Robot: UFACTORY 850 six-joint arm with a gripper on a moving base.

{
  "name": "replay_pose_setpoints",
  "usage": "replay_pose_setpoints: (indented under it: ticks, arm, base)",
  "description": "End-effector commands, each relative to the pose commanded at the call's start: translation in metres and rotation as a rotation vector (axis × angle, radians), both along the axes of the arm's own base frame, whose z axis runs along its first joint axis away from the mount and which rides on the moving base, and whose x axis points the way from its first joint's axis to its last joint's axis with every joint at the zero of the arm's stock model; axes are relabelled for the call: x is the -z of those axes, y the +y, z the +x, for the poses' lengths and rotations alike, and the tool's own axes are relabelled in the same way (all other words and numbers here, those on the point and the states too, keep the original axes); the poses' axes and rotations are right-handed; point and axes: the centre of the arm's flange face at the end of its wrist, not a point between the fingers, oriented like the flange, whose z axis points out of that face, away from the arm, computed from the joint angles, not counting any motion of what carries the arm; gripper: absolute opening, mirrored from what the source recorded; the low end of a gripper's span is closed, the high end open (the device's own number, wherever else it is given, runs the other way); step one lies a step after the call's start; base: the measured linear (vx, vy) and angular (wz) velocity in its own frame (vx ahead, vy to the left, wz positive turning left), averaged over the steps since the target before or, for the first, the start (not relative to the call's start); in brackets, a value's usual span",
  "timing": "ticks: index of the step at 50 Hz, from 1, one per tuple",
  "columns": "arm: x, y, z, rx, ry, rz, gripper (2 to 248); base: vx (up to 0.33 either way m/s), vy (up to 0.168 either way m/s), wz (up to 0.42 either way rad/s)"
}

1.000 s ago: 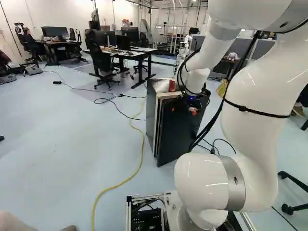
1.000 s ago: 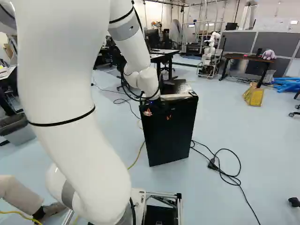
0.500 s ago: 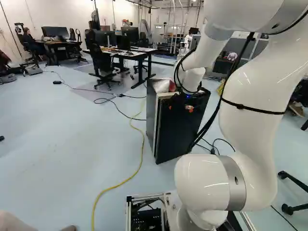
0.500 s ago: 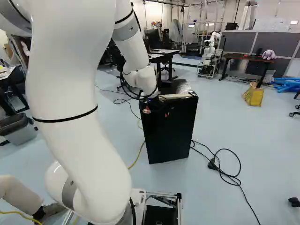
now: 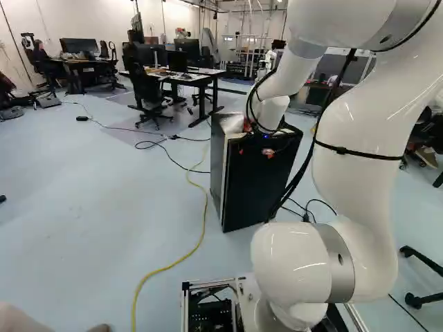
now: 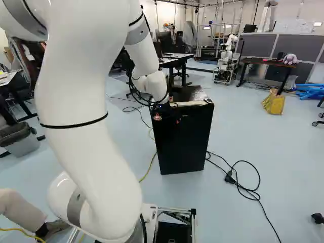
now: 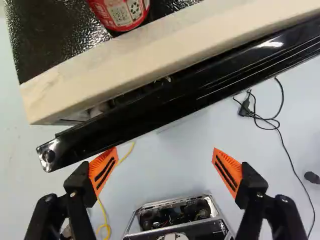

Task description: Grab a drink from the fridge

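As the white robot arm (image 5: 358, 152) leans over a compact black fridge (image 6: 183, 139) at twelve o'clock from its base, the black pincer (image 5: 255, 151) hovers by the top edge of the fridge door (image 7: 120, 122), its two orange pads spread wide apart in a released state. One finger, on the nine o'clock side of the pincer (image 7: 164, 167), has its pad (image 7: 102, 167) right at the door's edge, though whether they touch cannot be told from where I stand. A narrow, dark gap runs between the door and the pale-edged cabinet (image 7: 145, 60); small shapes show within, too shadowed to identify, and whether a drink is among them cannot be told. Atop the fridge, between eleven and twelve o'clock from the pincer, sits a red can (image 7: 122, 12); the textured black surface shines near it.

Behind the pincer, toward six o'clock, a metal-framed compartment (image 7: 217, 212) on the robot's base holds wiring and dark components. A grey bin (image 6: 20, 146) stands at ten o'clock from the base and a yellow container (image 6: 275, 104) at one o'clock, the contents of both unclear.
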Motion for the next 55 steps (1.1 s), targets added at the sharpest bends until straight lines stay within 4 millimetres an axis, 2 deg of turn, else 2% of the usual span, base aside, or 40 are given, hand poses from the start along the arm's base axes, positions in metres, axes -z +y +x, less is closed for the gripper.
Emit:
replay_pose_setpoints:
  ticks: [13,55]
  arm:
    - [0.000,0.004,0.006,-0.009,-0.010,-0.002,247]
    - [-0.003,0.004,0.008,-0.007,-0.066,-0.016,247]
  base:
    - [0.000,0.000,0.000]
    - [0.000,0.000,0.000]
